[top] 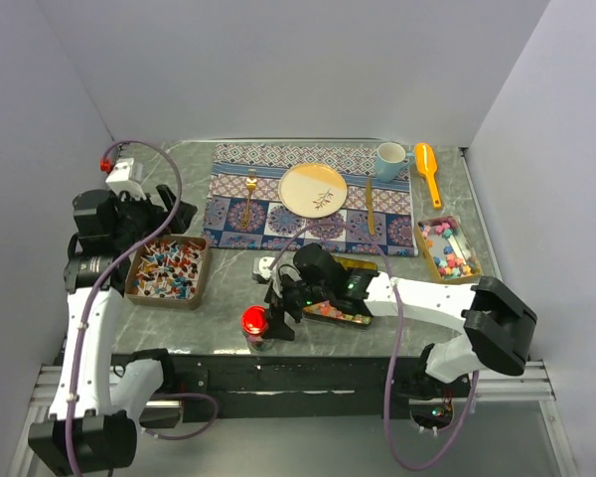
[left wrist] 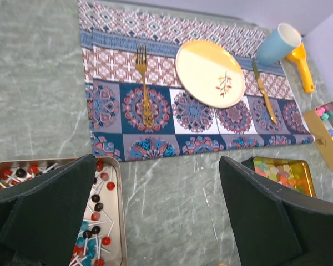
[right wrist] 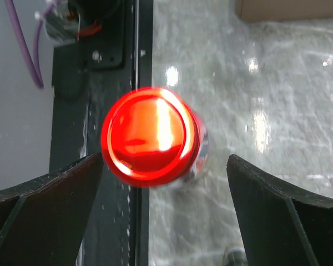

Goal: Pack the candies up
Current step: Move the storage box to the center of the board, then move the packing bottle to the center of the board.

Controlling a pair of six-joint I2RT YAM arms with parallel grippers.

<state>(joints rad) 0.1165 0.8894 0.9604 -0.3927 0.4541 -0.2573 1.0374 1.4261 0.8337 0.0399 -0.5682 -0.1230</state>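
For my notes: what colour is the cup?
The cup is light blue; the left wrist view shows it best.

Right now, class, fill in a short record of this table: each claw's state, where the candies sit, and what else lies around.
left claw: open, raised by the lollipop tray
right claw: open, over the red-lidded jar, not gripping
candies: in the gold tin, mid-table
box: right side, holds mixed sweets
placemat: fork, plate, knife; blue cup at its far right corner
scoop: yellow, beside the cup
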